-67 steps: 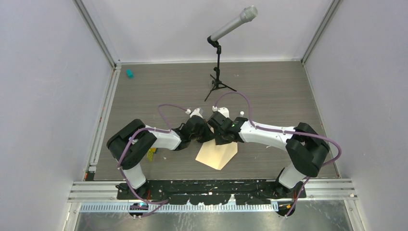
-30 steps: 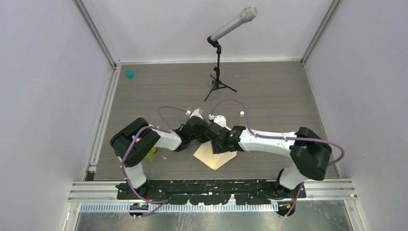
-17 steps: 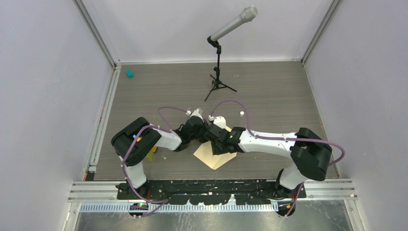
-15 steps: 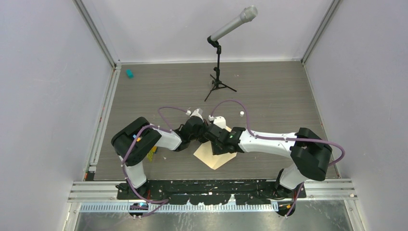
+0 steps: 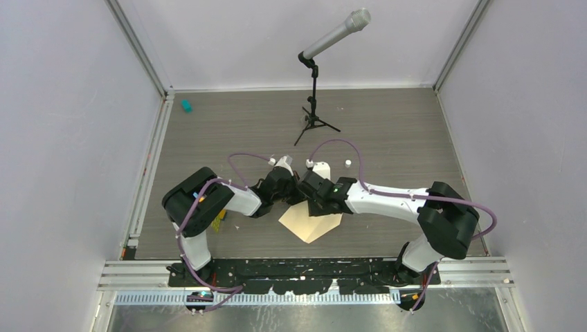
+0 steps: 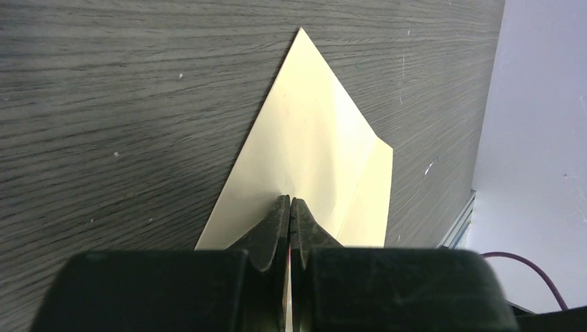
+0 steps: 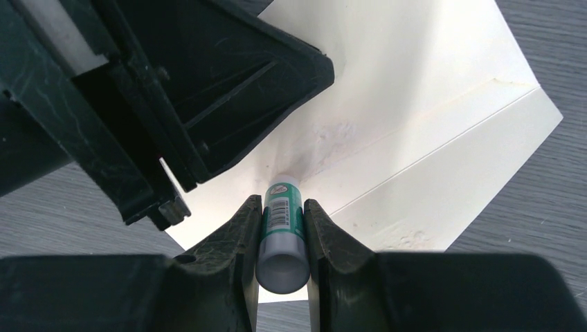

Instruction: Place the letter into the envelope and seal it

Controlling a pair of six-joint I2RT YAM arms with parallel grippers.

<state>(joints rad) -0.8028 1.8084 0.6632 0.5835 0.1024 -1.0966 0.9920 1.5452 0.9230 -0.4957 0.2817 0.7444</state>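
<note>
The tan envelope (image 5: 313,225) lies flat on the dark table between the two arms, its pointed flap (image 6: 311,131) spread open. My left gripper (image 6: 290,200) is shut, its tips resting on the paper near the flap's base. My right gripper (image 7: 282,203) is shut on a green and white glue stick (image 7: 282,225). The stick's far end touches the paper close to a fold line. Both gripper heads meet over the envelope's far edge (image 5: 304,197) in the top view. The letter is hidden; I see no separate sheet.
A microphone on a small tripod stand (image 5: 315,104) is behind the arms. A small teal object (image 5: 185,105) lies at the far left. Something yellow (image 5: 218,221) sits by the left arm's base. The left gripper's body (image 7: 173,90) crowds the right wrist view.
The right gripper, still holding the glue stick, has shifted slightly toward the far side over the envelope. The left gripper and the envelope have stayed put over the last second.
</note>
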